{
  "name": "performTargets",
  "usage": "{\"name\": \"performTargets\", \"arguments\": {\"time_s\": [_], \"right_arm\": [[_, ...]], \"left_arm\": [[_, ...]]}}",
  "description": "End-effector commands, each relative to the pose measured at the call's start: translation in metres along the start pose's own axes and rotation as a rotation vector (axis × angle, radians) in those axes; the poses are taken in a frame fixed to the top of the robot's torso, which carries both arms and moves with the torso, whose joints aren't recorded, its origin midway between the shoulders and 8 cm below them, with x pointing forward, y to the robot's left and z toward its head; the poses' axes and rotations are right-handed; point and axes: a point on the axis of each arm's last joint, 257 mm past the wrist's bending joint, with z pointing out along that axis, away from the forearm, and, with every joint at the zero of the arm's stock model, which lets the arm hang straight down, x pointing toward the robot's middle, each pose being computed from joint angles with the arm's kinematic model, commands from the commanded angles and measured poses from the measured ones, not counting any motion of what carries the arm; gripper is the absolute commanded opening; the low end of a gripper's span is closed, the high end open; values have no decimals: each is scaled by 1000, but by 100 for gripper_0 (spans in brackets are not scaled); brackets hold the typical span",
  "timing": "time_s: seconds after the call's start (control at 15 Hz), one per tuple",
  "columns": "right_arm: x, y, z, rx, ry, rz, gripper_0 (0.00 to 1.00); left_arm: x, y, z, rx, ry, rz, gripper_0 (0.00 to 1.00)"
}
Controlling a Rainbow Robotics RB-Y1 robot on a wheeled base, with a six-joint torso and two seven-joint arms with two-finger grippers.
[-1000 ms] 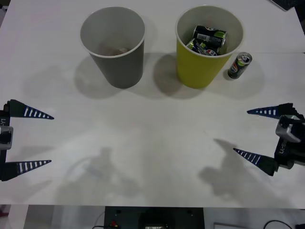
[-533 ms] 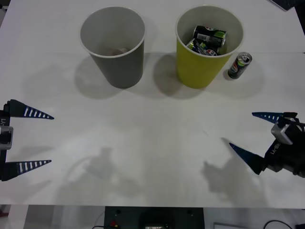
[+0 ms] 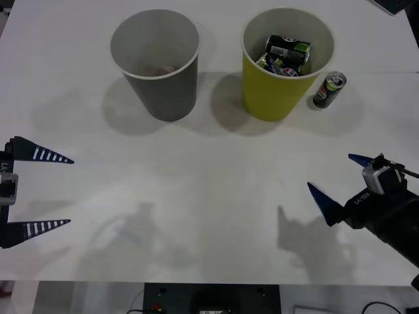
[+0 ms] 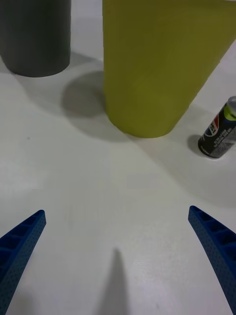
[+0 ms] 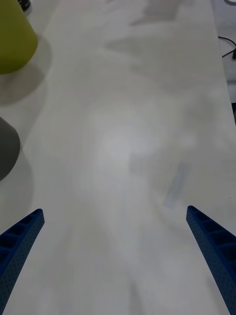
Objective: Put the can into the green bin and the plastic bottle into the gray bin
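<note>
Right gripper [image 3: 340, 183] spread wide and angled toward the can [image 3: 329, 89] beside the green bin [image 3: 272, 98], probably lining up a grasp; left gripper [image 3: 55, 191] parked wide.

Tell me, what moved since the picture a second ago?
The right hand, open and empty, turned and swung inward over the table, toward the can. Nothing was grabbed or dropped. The left hand, the can, the green bin and the gray bin stayed put.
</note>
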Motion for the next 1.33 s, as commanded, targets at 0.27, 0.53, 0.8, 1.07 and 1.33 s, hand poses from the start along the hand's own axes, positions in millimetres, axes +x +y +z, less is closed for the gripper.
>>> {"name": "performTargets", "arguments": {"time_s": [0.27,0.53,0.8,1.07,1.33], "right_arm": [[12,-14,18,144,-63,203,100],[31,-24,33,208,-115,318,100],[43,-43,50,255,-169,407,100],[45,-58,64,294,-203,435,100],[45,-76,82,347,-235,417,100]], "left_arm": [[0,0,0,0,0,0,100],[0,0,0,0,0,0,100],[0,0,0,0,0,0,100],[0,0,0,0,0,0,100],[0,0,0,0,0,0,100]]}}
